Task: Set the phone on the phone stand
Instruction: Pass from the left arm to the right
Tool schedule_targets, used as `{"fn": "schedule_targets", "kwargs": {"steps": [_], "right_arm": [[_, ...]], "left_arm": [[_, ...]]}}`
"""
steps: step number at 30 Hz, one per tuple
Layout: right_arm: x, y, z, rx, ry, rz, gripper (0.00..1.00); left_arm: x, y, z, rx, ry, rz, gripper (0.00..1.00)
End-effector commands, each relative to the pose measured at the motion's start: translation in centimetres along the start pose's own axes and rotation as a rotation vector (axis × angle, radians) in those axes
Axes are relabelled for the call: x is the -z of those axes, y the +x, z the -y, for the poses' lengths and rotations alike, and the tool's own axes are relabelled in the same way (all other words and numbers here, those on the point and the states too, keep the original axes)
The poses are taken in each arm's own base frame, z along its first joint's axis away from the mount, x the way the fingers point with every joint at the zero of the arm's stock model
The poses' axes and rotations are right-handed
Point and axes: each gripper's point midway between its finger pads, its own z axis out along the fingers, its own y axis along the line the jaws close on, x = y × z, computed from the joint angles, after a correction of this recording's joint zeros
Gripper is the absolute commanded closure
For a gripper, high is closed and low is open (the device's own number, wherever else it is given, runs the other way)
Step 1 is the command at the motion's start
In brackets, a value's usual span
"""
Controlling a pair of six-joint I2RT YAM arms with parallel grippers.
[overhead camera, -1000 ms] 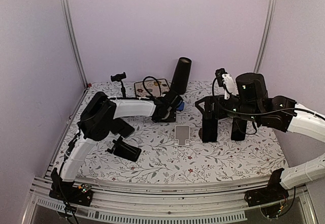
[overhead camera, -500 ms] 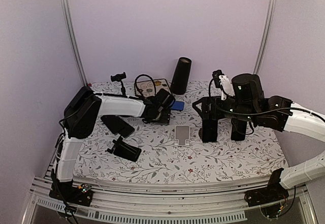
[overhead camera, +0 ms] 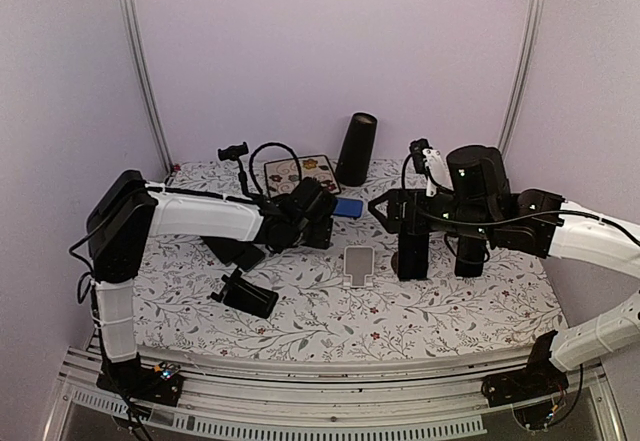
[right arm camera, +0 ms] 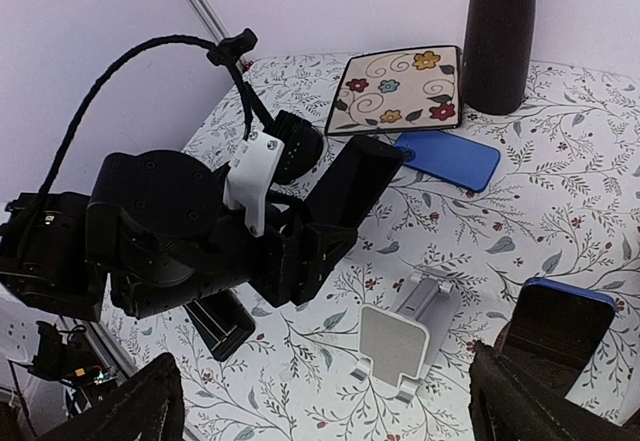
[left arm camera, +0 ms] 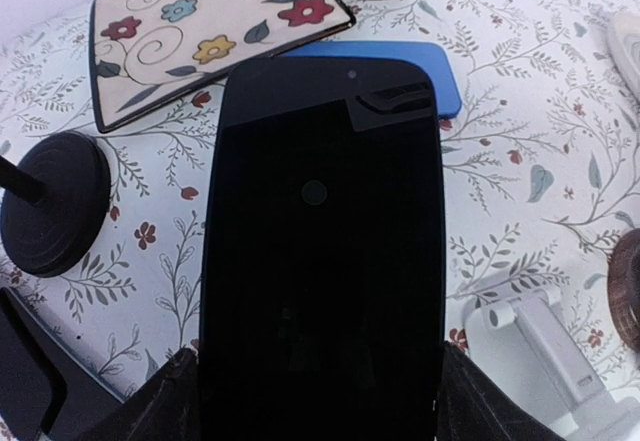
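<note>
Glossy black phone (left arm camera: 320, 241), bound for white plastic stand (right arm camera: 395, 346).
My left tool (left arm camera: 320, 406) grips its edges, leaving the back free; right tool (right arm camera: 325, 391) wide open.

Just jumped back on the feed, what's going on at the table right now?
The left gripper is clamped on a black phone, holding it tilted above the table, left of and a bit behind the white phone stand, which has nothing on it yet. A blue phone lies flat farther back, untouched. The right gripper hangs wide open to the right of the stand, holding nothing.
</note>
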Motion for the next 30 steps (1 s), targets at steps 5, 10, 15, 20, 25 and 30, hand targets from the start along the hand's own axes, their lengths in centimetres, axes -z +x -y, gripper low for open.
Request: {"fn": "schedule_targets", "kwargs": {"steps": [5,10,15,20,25,30], "right_arm": [[-0.6,-0.9,-1.4,-0.074,-0.087,0.020,0.01],[-0.6,-1.4,-2.4,-0.129,-0.166,0.033,0.01],[-0.9,-1.2,-2.8,-0.185,-0.223,0.032,0.02],[-2.3,0.3,-2.7,-0.258,-0.274,-0.001,0.04],[-3.9,1.4,-2.3,-0.318,-0.301,-0.030,0.07],[-5.0,1.3,-2.1,-0.344,-0.331,-0.029,0.12]], "left_arm": [[6.6,-4.0,0.9,0.046,0.080,0.169,0.58],[9.9,-3.6,2.1,0.009,0.122,0.207,0.59],[13.6,-3.0,3.2,-0.015,0.164,0.267,0.59],[16.1,-1.9,4.0,-0.006,0.206,0.303,0.59],[17.7,-1.5,5.3,0.000,0.266,0.337,0.58],[18.2,-1.4,6.3,-0.002,0.295,0.350,0.58]]}}
